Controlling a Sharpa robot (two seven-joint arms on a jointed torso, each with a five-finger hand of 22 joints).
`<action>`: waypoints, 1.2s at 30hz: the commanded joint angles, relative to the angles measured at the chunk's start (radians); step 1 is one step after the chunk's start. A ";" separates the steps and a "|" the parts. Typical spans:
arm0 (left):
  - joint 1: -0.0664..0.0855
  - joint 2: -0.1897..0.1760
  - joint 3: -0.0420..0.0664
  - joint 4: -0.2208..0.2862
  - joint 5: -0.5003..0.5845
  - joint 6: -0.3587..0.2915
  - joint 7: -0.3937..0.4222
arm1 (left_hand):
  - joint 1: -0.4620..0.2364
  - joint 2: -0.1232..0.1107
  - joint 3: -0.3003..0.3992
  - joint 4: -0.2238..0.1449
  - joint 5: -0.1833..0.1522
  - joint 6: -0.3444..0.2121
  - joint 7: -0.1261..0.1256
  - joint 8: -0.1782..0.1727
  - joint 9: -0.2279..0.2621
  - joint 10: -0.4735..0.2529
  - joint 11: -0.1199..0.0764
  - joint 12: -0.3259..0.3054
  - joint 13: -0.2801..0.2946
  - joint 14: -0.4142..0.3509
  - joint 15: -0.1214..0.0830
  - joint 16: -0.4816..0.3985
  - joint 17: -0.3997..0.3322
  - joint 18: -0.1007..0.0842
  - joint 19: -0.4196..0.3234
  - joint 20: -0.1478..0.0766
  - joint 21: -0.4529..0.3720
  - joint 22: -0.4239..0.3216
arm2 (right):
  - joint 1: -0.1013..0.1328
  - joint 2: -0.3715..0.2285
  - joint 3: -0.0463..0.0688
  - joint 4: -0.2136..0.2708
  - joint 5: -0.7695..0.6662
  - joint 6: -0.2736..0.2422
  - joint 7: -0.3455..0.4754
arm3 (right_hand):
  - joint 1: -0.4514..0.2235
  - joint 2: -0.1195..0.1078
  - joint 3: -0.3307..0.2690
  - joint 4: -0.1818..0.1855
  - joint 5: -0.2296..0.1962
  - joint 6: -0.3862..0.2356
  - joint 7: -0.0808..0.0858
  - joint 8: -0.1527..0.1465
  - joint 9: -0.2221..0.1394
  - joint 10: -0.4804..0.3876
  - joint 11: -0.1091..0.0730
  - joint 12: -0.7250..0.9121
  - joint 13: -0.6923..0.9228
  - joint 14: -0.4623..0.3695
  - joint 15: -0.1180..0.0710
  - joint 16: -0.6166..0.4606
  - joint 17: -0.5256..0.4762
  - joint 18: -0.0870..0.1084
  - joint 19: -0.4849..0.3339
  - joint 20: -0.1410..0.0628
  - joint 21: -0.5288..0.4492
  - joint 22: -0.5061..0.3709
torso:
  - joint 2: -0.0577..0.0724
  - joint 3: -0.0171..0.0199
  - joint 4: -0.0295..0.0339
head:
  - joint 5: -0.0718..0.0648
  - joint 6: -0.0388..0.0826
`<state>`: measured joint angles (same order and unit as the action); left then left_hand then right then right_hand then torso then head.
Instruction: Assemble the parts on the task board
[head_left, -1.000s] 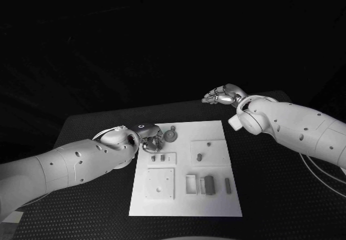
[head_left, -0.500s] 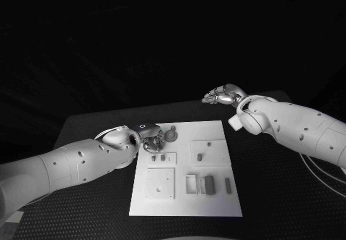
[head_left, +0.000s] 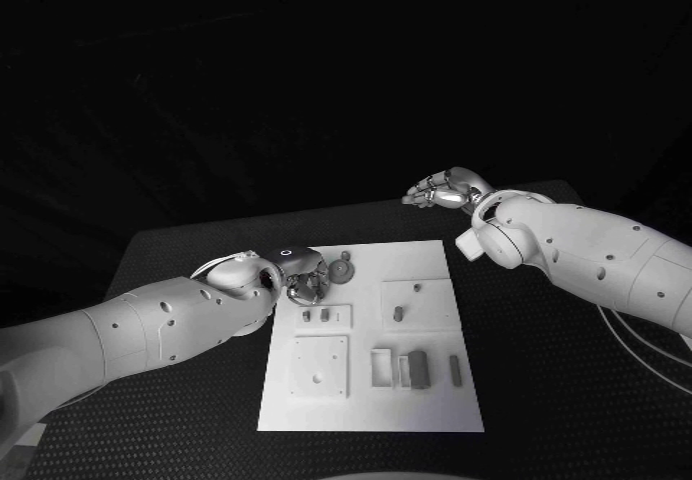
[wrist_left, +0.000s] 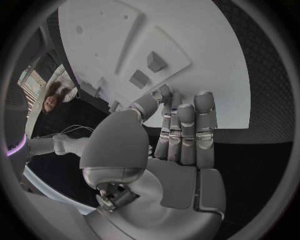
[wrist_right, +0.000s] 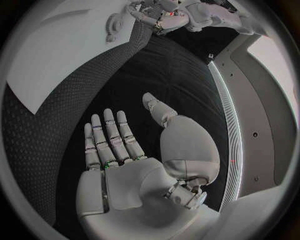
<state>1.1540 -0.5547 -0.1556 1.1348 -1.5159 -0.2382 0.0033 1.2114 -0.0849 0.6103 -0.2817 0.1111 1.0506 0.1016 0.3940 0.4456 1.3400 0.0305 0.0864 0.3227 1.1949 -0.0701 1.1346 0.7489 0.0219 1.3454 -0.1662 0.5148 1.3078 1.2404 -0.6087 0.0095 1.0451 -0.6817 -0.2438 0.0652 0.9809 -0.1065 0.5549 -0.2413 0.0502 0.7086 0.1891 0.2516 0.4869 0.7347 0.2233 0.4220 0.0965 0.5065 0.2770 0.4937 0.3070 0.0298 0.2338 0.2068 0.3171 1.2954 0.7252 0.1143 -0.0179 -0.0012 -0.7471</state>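
Head view: the left hand (head_left: 300, 277) hovers at the white task board's (head_left: 418, 415) far left corner, fingers curled, most likely holding something, beside a round toothed grey part (head_left: 340, 269). Small grey blocks (head_left: 418, 369) sit mid-board. The right hand (head_left: 444, 190), empty and spread, hangs beyond the board's far right corner.

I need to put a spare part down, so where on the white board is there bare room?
The task board is bare along its near edge, below the square plate and the upright parts. Its far right corner, beyond the raised square, is also free. The far left corner is crowded: the left hand sits beside the gear.
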 joint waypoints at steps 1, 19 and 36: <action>-0.009 0.005 -0.005 0.000 -0.013 0.035 -0.004 | 0.002 0.009 0.002 0.003 0.005 0.005 -0.002 0.004 0.001 0.008 0.003 -0.002 0.004 0.003 -0.008 0.005 -0.001 0.104 0.000 -0.005 0.006 0.022 | 0.000 0.001 0.000 0.000 -0.002 0.012 0.009 | -0.003 0.004 -0.002 0.002 -0.002 -0.010 0.050 0.004 -0.001 0.001 0.005 0.006 -0.001 -0.008 -0.002 0.004 -0.002 0.001 -0.004 0.005 -0.003 0.001 | -0.001 0.0000 0.0003 | -0.001 -0.002; -0.014 -0.010 -0.018 0.008 -0.005 0.000 0.049 | 0.001 0.003 0.004 0.001 0.019 0.013 -0.005 0.003 0.004 0.018 -0.002 -0.003 0.008 0.006 -0.012 0.012 0.003 0.102 0.005 -0.010 0.014 0.023 | -0.001 -0.003 0.000 0.002 -0.002 0.013 0.009 | -0.003 0.004 -0.002 0.002 -0.002 -0.010 0.050 0.005 -0.002 0.001 0.005 0.006 -0.002 -0.008 -0.002 0.005 -0.002 0.001 -0.004 0.005 -0.004 0.002 | -0.001 -0.0002 0.0009 | 0.001 -0.001; -0.013 -0.010 -0.018 0.004 0.030 0.010 0.036 | -0.013 -0.014 -0.010 0.004 0.006 -0.030 0.015 -0.026 0.001 -0.026 0.014 -0.023 0.000 -0.011 0.003 0.008 0.002 0.100 -0.011 -0.003 0.014 0.022 | -0.002 -0.004 0.000 0.001 -0.002 0.012 0.009 | -0.003 0.004 -0.002 0.002 -0.002 -0.010 0.050 0.005 -0.002 0.001 0.005 0.007 -0.003 -0.009 -0.002 0.005 -0.003 0.001 -0.004 0.005 -0.005 0.003 | -0.001 0.0002 0.0009 | -0.001 0.001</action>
<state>1.1483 -0.5664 -0.1682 1.1381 -1.5028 -0.2670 0.0283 1.2057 -0.0905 0.6072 -0.2761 0.1207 1.0321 0.1165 0.3738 0.4529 1.3214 0.0445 0.0667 0.3244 1.1912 -0.0655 1.1423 0.7503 0.0208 1.3378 -0.1698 0.5265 1.3074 1.2387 -0.6126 0.0095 1.0456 -0.6817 -0.2419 0.0652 0.9810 -0.1066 0.5550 -0.2413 0.0502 0.7059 0.1918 0.2516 0.4861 0.7347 0.2233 0.4220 0.0948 0.5071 0.2764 0.4937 0.3057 0.0297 0.2338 0.2068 0.3171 1.2972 0.7243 0.1141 -0.0172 -0.0021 -0.7473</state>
